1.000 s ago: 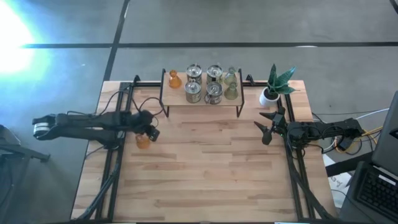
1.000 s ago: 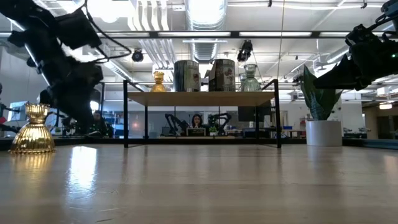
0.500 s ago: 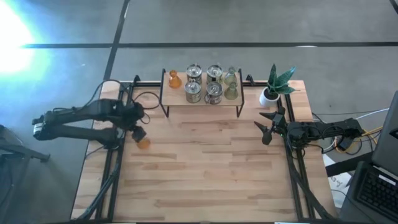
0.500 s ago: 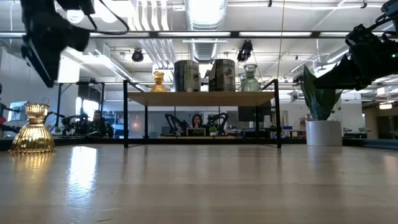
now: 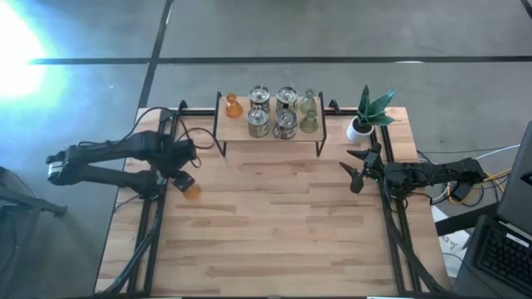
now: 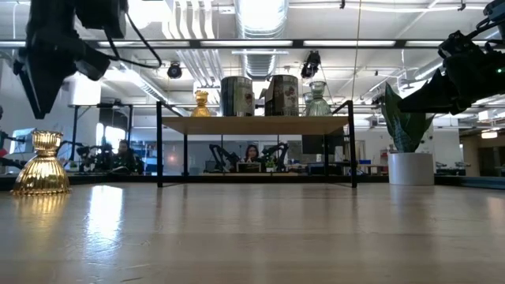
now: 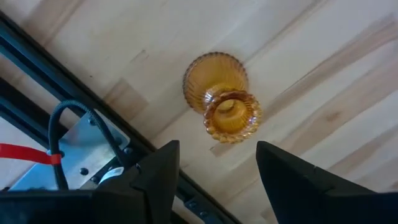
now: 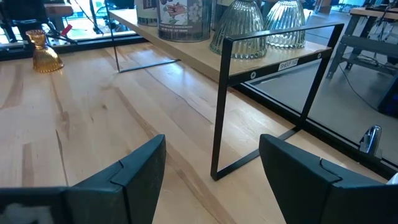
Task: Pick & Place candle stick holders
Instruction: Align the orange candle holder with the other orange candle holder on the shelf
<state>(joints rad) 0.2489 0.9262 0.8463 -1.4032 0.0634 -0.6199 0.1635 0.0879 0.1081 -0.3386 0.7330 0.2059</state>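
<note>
An orange glassy candle stick holder (image 5: 192, 191) stands upright on its wide base on the table's left part. It also shows in the low view (image 6: 41, 163) and the left wrist view (image 7: 222, 96). My left gripper (image 5: 184, 178) is open and empty above it, a little toward the left edge, fingers pointing down (image 7: 217, 180). Three more holders, one orange (image 5: 233, 106) and two pale green (image 5: 309, 123), stand with four silvery cans on a small wooden shelf (image 5: 270, 133) at the far middle. My right gripper (image 5: 356, 168) is open and empty near the right edge, pointing toward the shelf (image 8: 211, 186).
A green plant in a white pot (image 5: 363, 123) stands at the far right, next to the shelf's right leg (image 8: 219, 106). Black frame rails (image 5: 150, 216) run along the table's left and right sides. Bare wood lies in the table's middle and near part.
My left gripper has gone up and a little toward the table's left edge, away from the orange holder. The holder stands where it was on the table.
</note>
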